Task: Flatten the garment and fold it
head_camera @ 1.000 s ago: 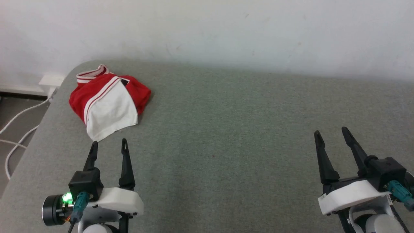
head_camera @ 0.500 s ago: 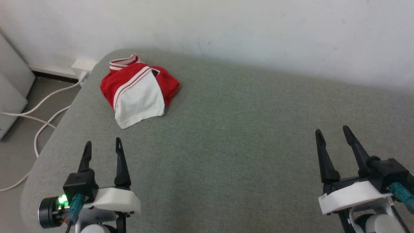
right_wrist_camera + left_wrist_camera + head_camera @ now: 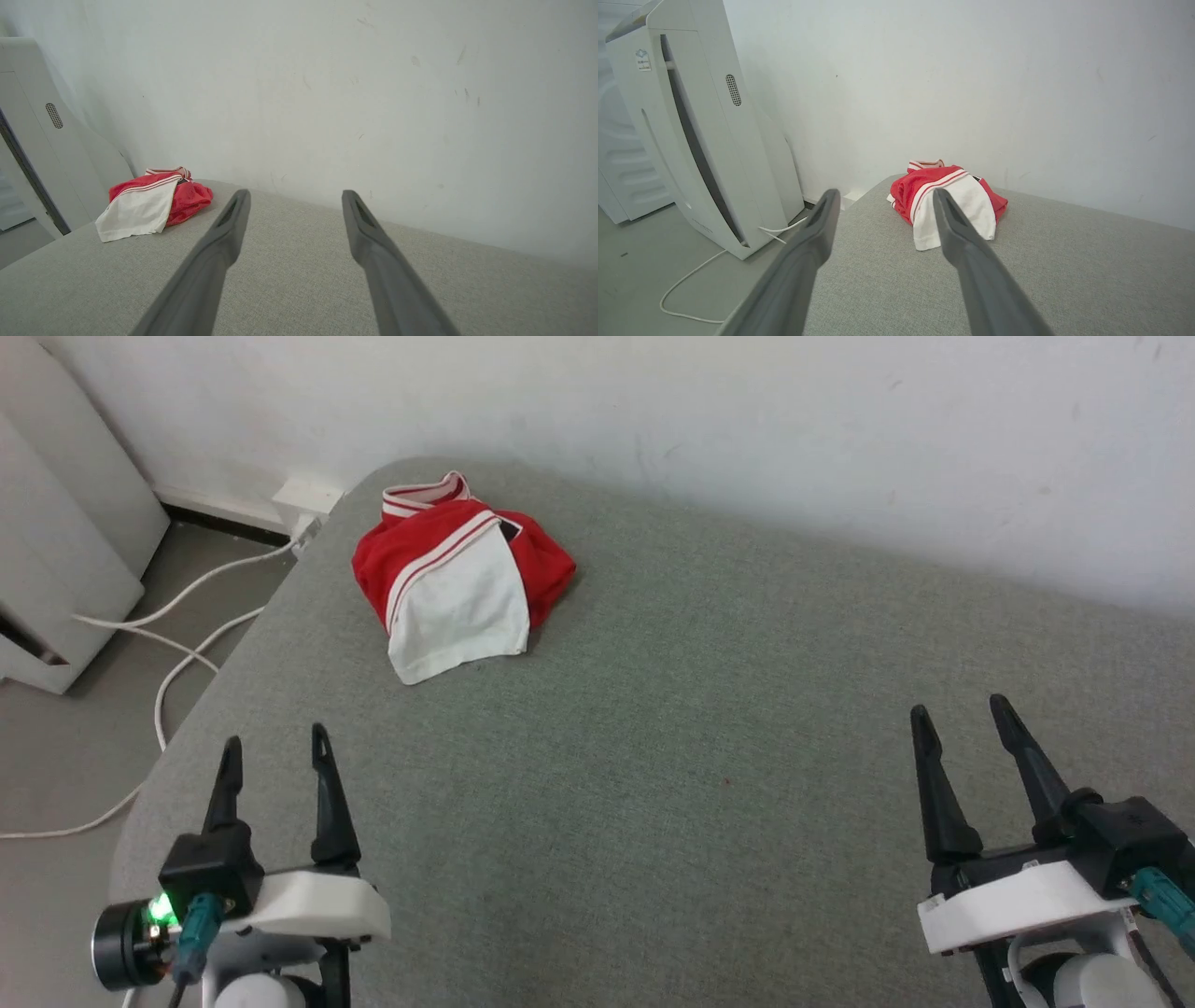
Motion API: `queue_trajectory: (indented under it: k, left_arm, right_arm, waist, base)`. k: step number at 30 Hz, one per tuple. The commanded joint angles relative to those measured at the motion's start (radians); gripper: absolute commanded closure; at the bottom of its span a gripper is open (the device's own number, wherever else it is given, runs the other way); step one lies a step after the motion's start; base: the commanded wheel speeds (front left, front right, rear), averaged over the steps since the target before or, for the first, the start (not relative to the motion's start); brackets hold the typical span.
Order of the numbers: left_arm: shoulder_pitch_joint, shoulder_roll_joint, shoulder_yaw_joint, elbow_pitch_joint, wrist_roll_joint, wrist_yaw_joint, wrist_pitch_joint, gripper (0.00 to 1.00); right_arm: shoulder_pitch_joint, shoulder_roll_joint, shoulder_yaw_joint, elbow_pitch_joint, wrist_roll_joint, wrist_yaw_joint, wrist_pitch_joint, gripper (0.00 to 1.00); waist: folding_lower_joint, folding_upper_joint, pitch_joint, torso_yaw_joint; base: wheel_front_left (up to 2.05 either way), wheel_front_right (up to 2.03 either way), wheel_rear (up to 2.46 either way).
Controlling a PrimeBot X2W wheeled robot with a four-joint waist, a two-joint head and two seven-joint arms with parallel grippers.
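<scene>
**On the far left corner: one crumpled jersey, both sets of fingers empty**

Over by the far left corner of the fabric-covered tabletop (image 3: pixel 709 784) sits the garment (image 3: pixel 457 574), and it's nowhere near flat. It's bunched into a loose heap just inside the rounded corner, not far from the white wall (image 3: pixel 747 420). On top, facing me, is a big white panel with a red-and-white striped band along one side. Red fabric bulges out around it on both sides, and a striped edge pokes up at the back, towards the wall. There's a small dark patch where the white meets the red, but it's too small for me to tell what it is.

My left fingers (image 3: pixel 320 761) are low on the left, near the tabletop's left edge, spread wide with nothing between them. From the left wrist view the garment (image 3: pixel 948 200) shows just past the tip of one finger, a good way ahead of it, so no contact. A green light (image 3: pixel 161 907) glows at that wrist.

My right fingers (image 3: pixel 926 751) are way over on the right, spread just as wide and equally empty, above bare grey-green fabric. From that wrist the garment (image 3: pixel 154 203) is off to the left, well apart from them.

Off the left edge, on the floor (image 3: pixel 56 775), are some white cables (image 3: pixel 187 658) running towards a white box (image 3: pixel 306 495) at the foot of the wall. Next to that stands a tall white appliance (image 3: pixel 691 130) with a small vent grille on its side.
</scene>
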Motion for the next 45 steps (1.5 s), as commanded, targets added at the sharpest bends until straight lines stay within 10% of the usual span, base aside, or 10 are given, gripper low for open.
queue_trajectory:
  k: [1, 22, 45]
  left_arm:
    - [-0.034, -0.001, 0.011, 0.005, -0.005, -0.013, -0.011, 0.00]
    - [-0.768, 0.219, 0.073, 0.520, -0.186, -0.229, 0.162, 0.00]
    - [-1.104, 0.555, -0.333, 0.713, -0.738, -0.267, 0.960, 0.00]
  right_arm:
    - [0.002, 0.002, -0.002, -0.002, 0.010, 0.000, -0.009, 0.00]
    - [-0.106, 0.003, -0.023, -0.060, -0.079, 0.000, -0.053, 0.00]
    - [-0.257, -0.020, -0.017, -0.189, -0.184, -0.001, -0.085, 0.00]
  waist:
    - [0.0000, -0.0001, 0.007, 0.006]
    - [0.0000, -0.0001, 0.252, -0.061]
    - [0.0000, -0.0001, 0.583, -0.201]
  base:
    - [0.00, 0.00, 0.00]
    - [0.00, 0.00, 0.00]
    - [0.00, 0.00, 0.00]
